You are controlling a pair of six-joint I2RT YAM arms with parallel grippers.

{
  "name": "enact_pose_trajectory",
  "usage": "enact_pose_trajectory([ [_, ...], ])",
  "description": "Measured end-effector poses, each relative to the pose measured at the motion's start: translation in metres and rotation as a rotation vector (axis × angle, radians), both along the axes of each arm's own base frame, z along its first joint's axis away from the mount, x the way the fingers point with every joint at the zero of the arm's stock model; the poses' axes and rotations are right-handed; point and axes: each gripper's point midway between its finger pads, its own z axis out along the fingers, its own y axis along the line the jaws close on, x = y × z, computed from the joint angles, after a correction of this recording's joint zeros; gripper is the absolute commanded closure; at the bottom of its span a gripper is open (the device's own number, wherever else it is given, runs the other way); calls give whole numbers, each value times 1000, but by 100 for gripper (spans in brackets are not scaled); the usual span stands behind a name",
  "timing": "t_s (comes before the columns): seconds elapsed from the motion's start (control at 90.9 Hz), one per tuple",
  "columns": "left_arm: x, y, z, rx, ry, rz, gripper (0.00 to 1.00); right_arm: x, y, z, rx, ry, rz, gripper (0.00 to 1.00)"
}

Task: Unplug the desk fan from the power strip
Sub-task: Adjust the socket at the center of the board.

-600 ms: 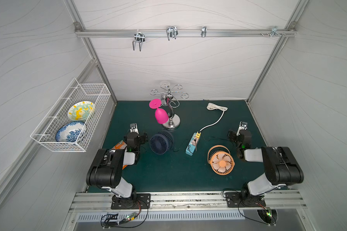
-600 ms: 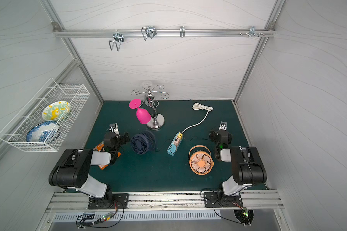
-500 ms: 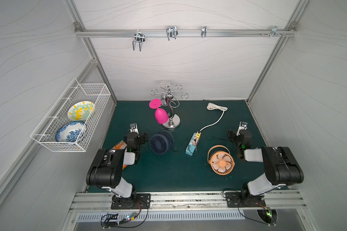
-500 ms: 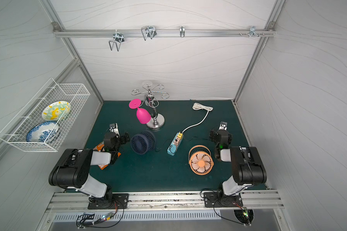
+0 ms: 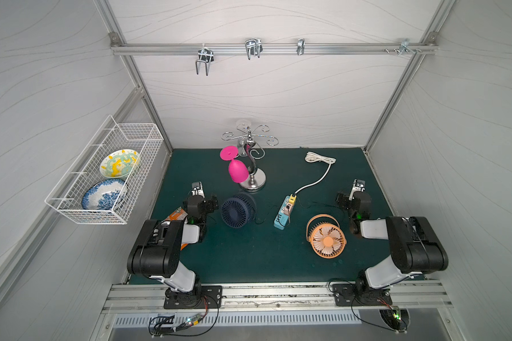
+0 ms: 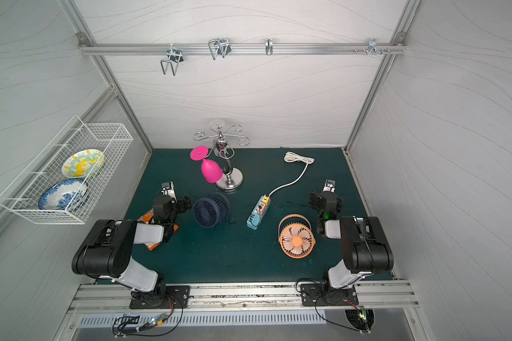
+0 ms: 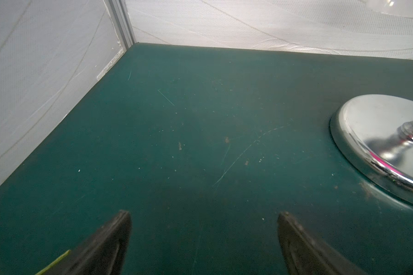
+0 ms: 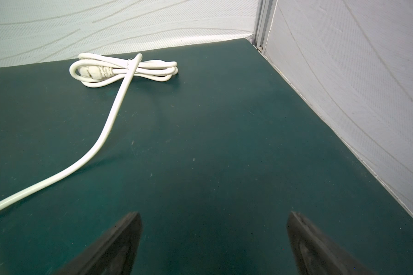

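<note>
The navy-blue desk fan [image 5: 237, 210] [image 6: 210, 210] stands on the green mat, grille facing the front. Its thin black cable [image 5: 260, 220] runs to the light-blue power strip [image 5: 282, 220] [image 6: 254, 220], where a small pink plug adapter [image 5: 287, 208] sits in a socket. My left gripper [image 5: 198, 195] [image 7: 204, 214] rests left of the fan, open and empty over bare mat. My right gripper [image 5: 357, 192] [image 8: 214, 215] rests right of the strip, also open and empty. The strip's white cord [image 8: 110, 123] lies ahead of the right gripper.
An orange fan [image 5: 325, 239] with a handle stands in front of the right gripper's side. A chrome glass rack [image 5: 252, 180] [image 7: 379, 142] holding a pink glass [image 5: 237, 172] stands behind the navy fan. An orange packet [image 5: 176, 213] lies under the left arm. A wire basket [image 5: 121, 218] hangs on the left wall.
</note>
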Motion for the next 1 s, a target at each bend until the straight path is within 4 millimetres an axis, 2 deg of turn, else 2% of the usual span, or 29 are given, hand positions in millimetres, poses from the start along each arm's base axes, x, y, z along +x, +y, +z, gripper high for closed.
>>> enact_pose_trajectory([
  [0.396, 0, 0, -1, 0, 4, 1, 0, 0, 0, 0, 0, 0, 0, 1],
  [0.539, 3, 1, 0, -3, 60, 10, 0, -2, 1, 0, -2, 17, 5, 1],
  [0.616, 14, 2, 16, 0, 67, 15, 0, -1, 0, 5, -6, 52, 4, 1],
  [0.649, 19, 3, 27, -1, 54, 20, 0, 2, 0, 15, -5, 52, -1, 1],
  [0.715, 23, 5, 49, -5, 19, 37, 0, 11, -2, 41, 16, 14, -16, 1],
  [0.792, 19, 11, 68, -46, -2, 80, 0, 14, -8, 75, 76, -54, -47, 1],
  [0.891, 13, 23, 92, -202, -7, 168, 0, 16, -23, 99, 199, -97, -99, 1],
  [1.002, 12, 33, 124, -403, -48, 198, 0, 22, -35, 109, 398, -72, -135, 1],
])
